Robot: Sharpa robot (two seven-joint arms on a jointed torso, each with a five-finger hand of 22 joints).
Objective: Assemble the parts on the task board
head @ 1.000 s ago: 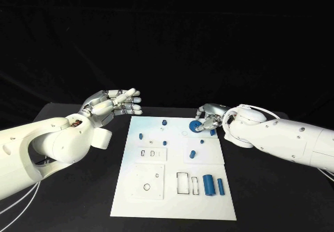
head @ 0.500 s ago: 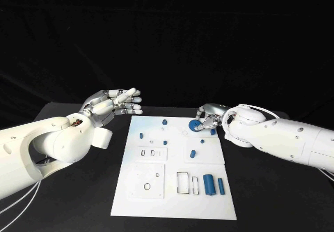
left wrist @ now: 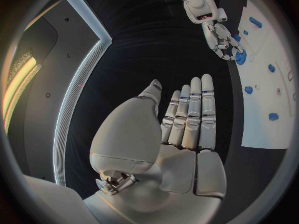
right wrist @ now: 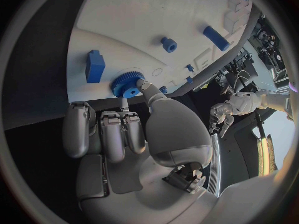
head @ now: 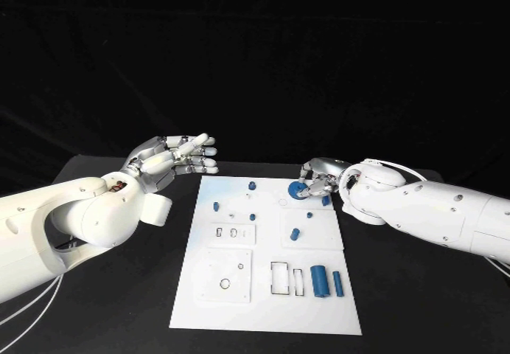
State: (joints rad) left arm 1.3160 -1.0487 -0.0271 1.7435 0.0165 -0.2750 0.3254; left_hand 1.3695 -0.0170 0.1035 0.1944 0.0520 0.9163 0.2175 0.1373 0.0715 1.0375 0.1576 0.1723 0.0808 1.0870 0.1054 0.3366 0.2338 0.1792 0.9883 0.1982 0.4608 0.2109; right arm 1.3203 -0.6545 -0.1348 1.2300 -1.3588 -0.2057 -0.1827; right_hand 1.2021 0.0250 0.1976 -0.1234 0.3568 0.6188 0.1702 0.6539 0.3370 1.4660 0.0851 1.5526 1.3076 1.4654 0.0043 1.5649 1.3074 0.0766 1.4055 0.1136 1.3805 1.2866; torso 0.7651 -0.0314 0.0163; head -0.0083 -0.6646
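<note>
The right hand [head: 317, 183] pinched the blue gear [head: 296, 191] at the task board [head: 266, 295]'s far right corner, thumb on its hub, flat face toward the board. The left hand [head: 173, 156] hovered spread off the board's far left corner, well apart from the gear.

Blue gear [head: 296, 191], white task board [head: 266, 310], black table [head: 127, 310]
</note>
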